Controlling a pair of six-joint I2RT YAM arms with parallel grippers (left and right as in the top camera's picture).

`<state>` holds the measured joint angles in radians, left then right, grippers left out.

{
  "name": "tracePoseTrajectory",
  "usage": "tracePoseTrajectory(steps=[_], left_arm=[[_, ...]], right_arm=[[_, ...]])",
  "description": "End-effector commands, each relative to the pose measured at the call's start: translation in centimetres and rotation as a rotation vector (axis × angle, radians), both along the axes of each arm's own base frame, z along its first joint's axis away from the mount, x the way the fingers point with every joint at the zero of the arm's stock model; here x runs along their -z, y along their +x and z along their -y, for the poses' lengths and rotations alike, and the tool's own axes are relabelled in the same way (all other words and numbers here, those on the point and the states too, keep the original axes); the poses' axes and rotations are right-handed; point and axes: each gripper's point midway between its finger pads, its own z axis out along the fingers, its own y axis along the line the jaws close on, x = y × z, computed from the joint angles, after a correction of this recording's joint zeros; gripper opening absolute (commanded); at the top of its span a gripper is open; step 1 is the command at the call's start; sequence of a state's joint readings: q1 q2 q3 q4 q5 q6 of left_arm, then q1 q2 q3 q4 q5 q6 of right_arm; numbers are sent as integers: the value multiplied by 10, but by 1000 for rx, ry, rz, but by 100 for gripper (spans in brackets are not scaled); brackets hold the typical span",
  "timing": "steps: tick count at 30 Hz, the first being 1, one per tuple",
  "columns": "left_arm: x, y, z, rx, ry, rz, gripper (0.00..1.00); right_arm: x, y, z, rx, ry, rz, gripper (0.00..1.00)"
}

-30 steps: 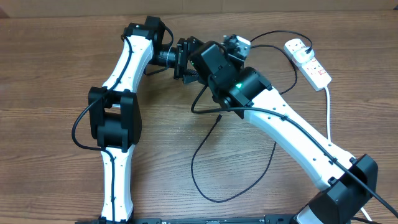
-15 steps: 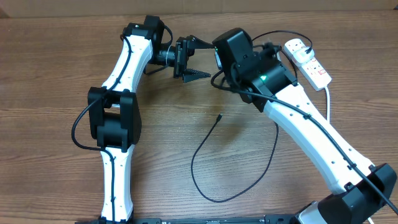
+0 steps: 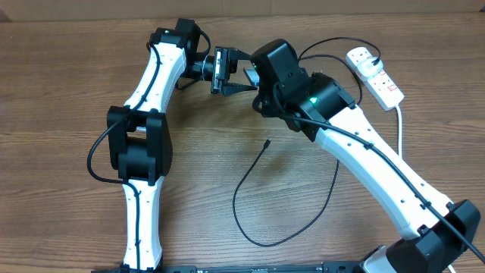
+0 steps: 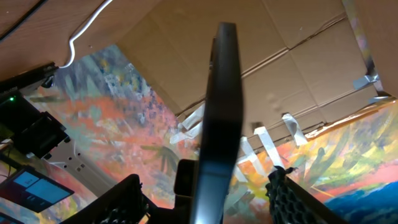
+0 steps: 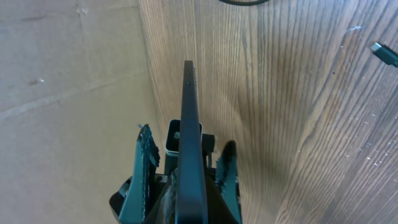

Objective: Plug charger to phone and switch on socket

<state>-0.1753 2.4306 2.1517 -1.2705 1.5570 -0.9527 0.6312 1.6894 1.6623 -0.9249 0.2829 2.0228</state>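
The phone (image 3: 248, 74) shows a sliver of teal screen, held off the table by my right gripper (image 3: 256, 76), which is shut on it. It is edge-on in the right wrist view (image 5: 188, 106), between my right gripper's (image 5: 186, 142) fingers. My left gripper (image 3: 244, 70) is wide open, its fingers on either side of the phone without touching. In the left wrist view the phone (image 4: 221, 112) stands edge-on between my left gripper's (image 4: 205, 180) spread fingers. The charger cable (image 3: 236, 205) loops over the table, its connector tip (image 3: 267, 142) lying free, also in the right wrist view (image 5: 385, 54). The socket (image 3: 377, 76) lies far right.
The socket's thick white cord (image 3: 399, 129) runs down the right side past my right arm. The black cable (image 3: 333, 42) arcs behind the right arm toward the socket. A cardboard wall (image 5: 68, 93) stands along the table's back edge.
My right gripper drew the phone right, out of the left gripper, which was already open. It has now come back left, so the phone is between the open left fingers again.
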Motion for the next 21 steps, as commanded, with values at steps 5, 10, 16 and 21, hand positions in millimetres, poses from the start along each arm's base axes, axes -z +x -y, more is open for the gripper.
tracePoseTrajectory(steps=[5, 10, 16, 21], left_arm=[[-13, 0, 2, 6, -22, -13, 47], [-13, 0, 2, 6, -22, -12, 47], [-13, -1, 4, 10, -22, -11, 46], [-13, -1, 5, 11, -22, -11, 44]], right_arm=[[-23, -4, -1, 80, 100, 29, 4], [-14, -4, -1, 88, 92, 9, 4], [-6, 0, -1, 96, 72, 2, 4], [2, 4, -3, 95, 56, -4, 4]])
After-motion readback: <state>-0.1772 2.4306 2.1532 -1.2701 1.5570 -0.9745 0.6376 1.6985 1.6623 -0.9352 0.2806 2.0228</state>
